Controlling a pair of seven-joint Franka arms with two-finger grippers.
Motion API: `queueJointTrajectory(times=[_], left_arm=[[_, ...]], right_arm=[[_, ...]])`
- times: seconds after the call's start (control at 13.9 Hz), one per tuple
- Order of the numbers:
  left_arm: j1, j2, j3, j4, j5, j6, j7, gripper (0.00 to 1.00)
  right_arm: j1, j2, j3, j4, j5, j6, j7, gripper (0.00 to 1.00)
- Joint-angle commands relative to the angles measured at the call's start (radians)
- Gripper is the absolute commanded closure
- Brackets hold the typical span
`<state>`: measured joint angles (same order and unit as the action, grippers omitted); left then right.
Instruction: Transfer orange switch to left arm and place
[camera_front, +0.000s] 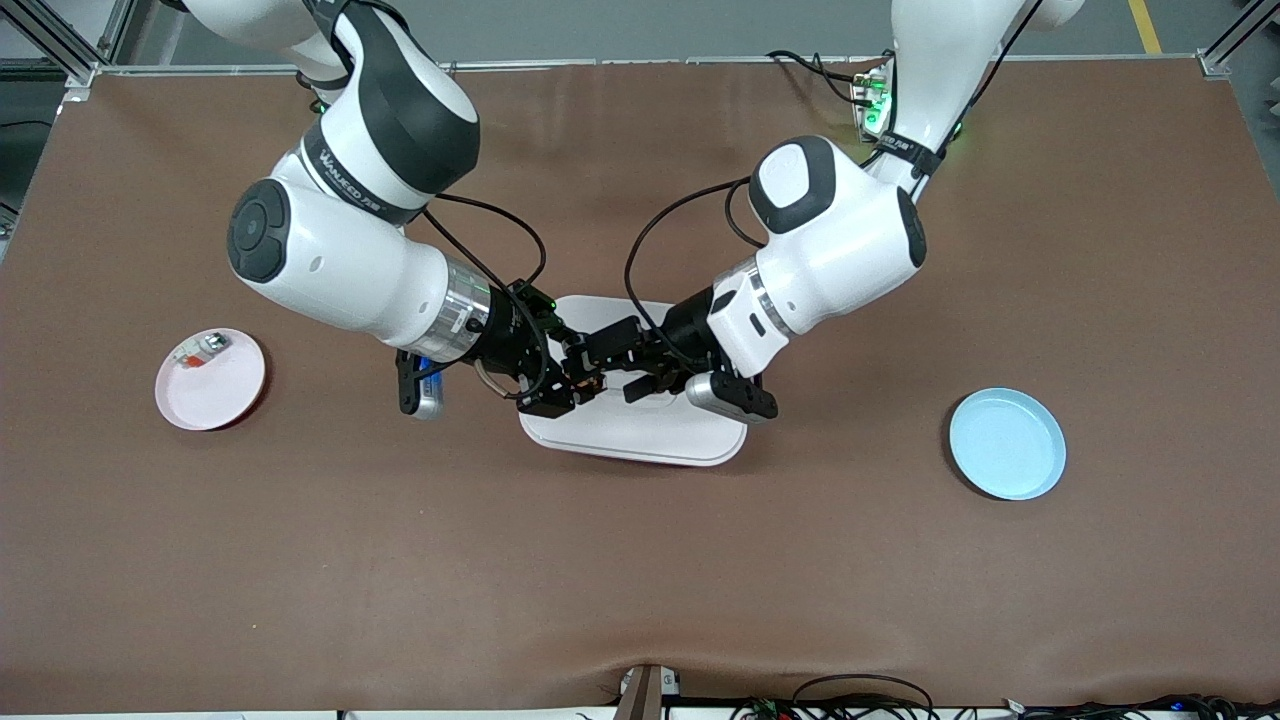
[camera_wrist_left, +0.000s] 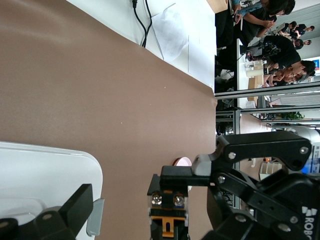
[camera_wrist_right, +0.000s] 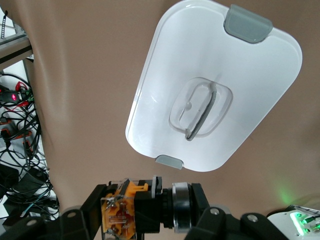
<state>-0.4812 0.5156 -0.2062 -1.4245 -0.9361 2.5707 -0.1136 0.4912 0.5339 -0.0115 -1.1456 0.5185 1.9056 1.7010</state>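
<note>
The right gripper (camera_front: 575, 385) is clamping the orange switch (camera_wrist_right: 131, 209) between its fingers, holding it in the air over the box (camera_front: 640, 430) — the part's black body and orange contact end are showing plainly in the right wrist view. The left gripper (camera_front: 640, 365) is meeting it over the same lid, fingers spread wide and closed on nothing; in the left wrist view the switch (camera_wrist_left: 168, 220) is sitting in the other arm's black fingers, just past the left gripper's own fingertip (camera_wrist_left: 75, 205). Below both, the white box is lying mid-table, grey side clips and clear recessed handle (camera_wrist_right: 201, 109) facing up. A pink plate (camera_front: 210, 379) carrying a small part (camera_front: 200, 350) is sitting toward the right arm's end of the table — a blue plate (camera_front: 1007, 443) toward the left arm's end.
</note>
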Motion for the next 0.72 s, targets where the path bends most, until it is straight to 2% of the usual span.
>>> queueJointTrajectory(times=[0.0,0.65], left_arm=[[-0.01,0.021,0.002,0.025,-0.021,0.022,0.023,0.0],[-0.005,0.014,0.001,0.018,-0.023,0.023,0.065,0.0]], right_arm=[[0.013,0.035,-0.008,0.069,0.009,-0.01,0.031,1.0],[-0.006,0.061,-0.008,0.11,0.012,-0.013,0.034,1.0]])
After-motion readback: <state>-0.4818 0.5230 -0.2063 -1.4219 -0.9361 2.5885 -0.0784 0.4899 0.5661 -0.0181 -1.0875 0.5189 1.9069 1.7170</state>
